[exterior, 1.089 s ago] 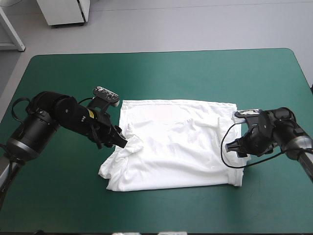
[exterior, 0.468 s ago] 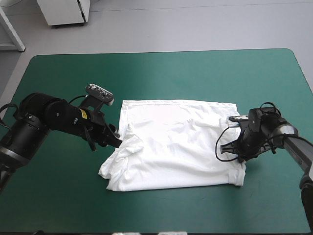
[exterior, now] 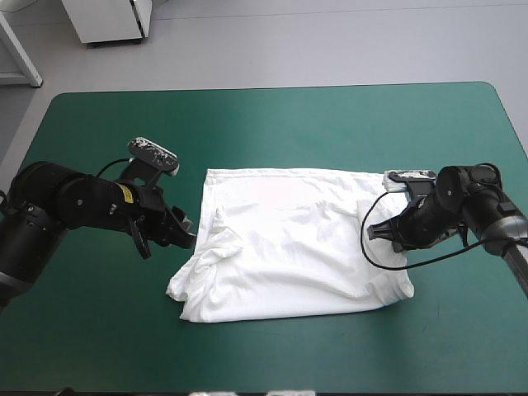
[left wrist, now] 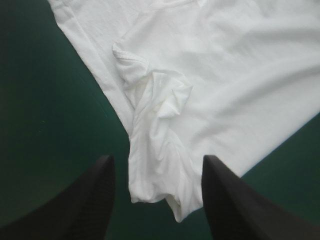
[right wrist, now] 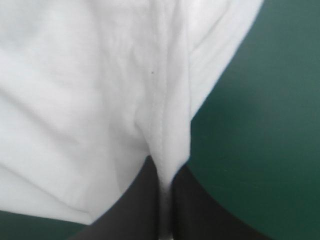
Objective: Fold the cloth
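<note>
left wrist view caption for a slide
Open jaws hover above the rumpled edge of the white T-shirt on the teal-green cover.

No writing, label, brand or number is legible in any view.

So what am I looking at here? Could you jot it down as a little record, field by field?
Surface: table with a teal-green cover
Item: white T-shirt, spread mostly flat, bunched at its left side
Left end effector: open well above the bunched sleeve, not gripping it
Right end effector: shut on the T-shirt's edge at the robot's right
Fold: not yet done
</note>
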